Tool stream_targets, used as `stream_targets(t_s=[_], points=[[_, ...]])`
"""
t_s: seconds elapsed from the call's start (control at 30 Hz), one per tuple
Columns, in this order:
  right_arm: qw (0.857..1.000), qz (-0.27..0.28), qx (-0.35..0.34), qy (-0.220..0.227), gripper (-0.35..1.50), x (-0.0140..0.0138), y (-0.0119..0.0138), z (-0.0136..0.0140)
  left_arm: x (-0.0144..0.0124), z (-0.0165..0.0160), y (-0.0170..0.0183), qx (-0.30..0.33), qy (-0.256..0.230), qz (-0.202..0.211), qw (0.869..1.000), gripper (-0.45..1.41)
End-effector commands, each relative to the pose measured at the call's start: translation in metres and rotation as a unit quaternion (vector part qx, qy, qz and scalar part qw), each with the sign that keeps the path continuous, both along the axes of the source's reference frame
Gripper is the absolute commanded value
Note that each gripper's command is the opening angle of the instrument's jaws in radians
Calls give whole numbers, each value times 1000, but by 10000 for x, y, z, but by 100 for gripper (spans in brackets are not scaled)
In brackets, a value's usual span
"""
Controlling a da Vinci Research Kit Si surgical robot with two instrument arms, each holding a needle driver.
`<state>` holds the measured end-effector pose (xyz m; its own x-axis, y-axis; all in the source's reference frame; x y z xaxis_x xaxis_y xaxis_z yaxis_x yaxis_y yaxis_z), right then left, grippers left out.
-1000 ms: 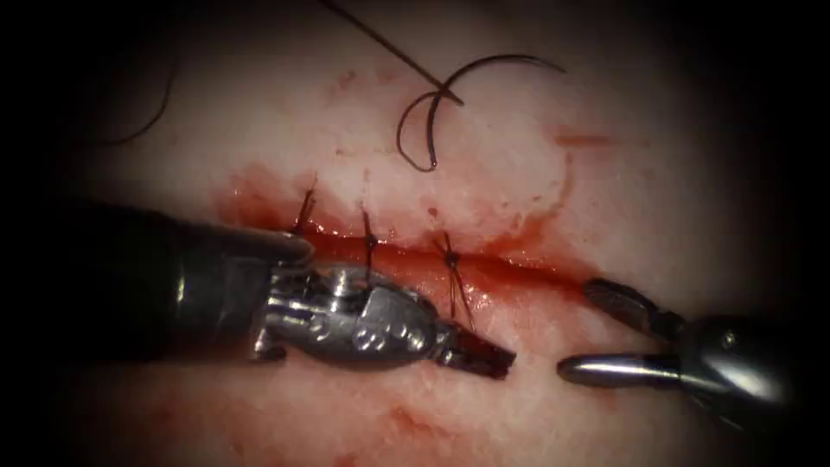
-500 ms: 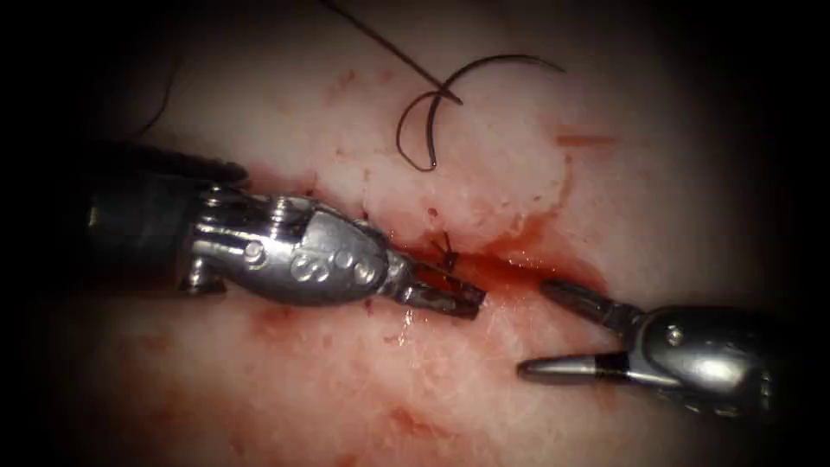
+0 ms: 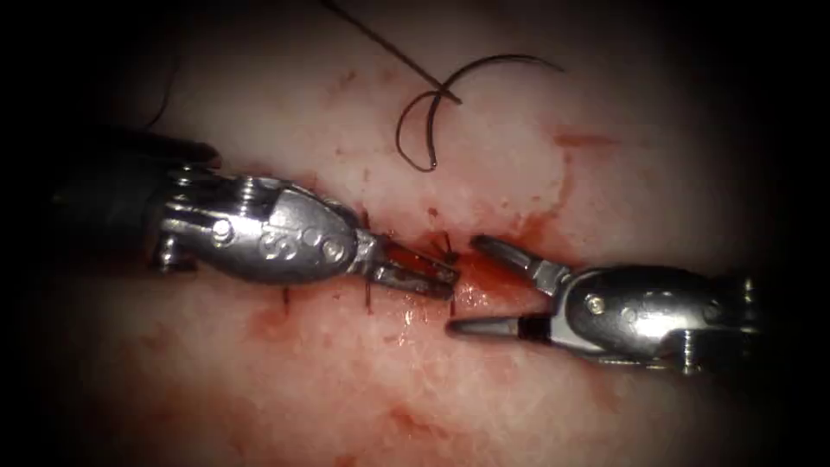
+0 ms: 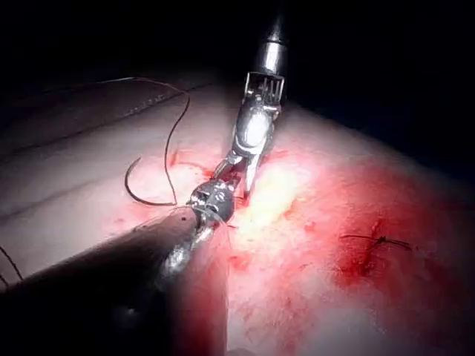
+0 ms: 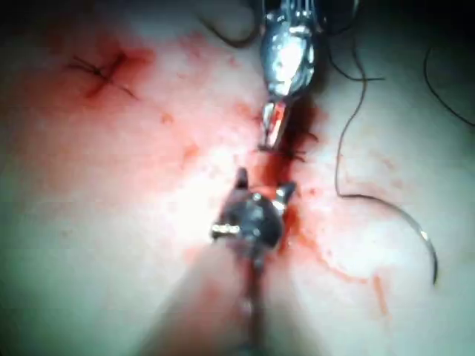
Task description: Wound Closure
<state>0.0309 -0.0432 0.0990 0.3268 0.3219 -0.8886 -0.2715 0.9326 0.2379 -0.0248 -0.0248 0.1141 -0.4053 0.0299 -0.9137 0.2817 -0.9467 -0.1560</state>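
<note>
The cut (image 3: 506, 262) runs across the tissue (image 3: 484, 389) and is wet with red fluid. My left tool (image 3: 452, 282) lies over the cut's left part, its jaws a little apart with nothing in them, tips beside a knotted stitch (image 3: 448, 252). Facing it from the right, my right tool (image 3: 462, 284) has its jaws spread wide and empty, one tip above the cut and one below. The curved needle (image 3: 497, 59) lies free on the tissue beyond the cut, not in the tissue, with its thread (image 3: 406, 130) looped beside it. In the right wrist view the needle (image 5: 415, 226) lies apart from both tools.
Stitch ends (image 3: 368, 298) show below the left tool's body. A further knotted stitch (image 4: 380, 241) sits on a red patch away from the tools. Loose thread (image 3: 372, 35) runs off past the needle. Red fluid stains the tissue around the cut.
The left tool has swung from below the cut up onto it. The right tool has moved left toward it, jaws still wide. The needle has not moved.
</note>
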Motion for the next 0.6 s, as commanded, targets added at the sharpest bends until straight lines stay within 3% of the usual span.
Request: stream_targets(t_s=[0.03, 0.6], points=[[1000, 0, -4, 0, 133, 13, 0, 5, -5, 7, 0, 5, -5, -1, 1000, -45], [1000, 12, -24, 3, 133, 43, 6, 9, -6, 12, 6, 52, -40, -27, 997, -45]])
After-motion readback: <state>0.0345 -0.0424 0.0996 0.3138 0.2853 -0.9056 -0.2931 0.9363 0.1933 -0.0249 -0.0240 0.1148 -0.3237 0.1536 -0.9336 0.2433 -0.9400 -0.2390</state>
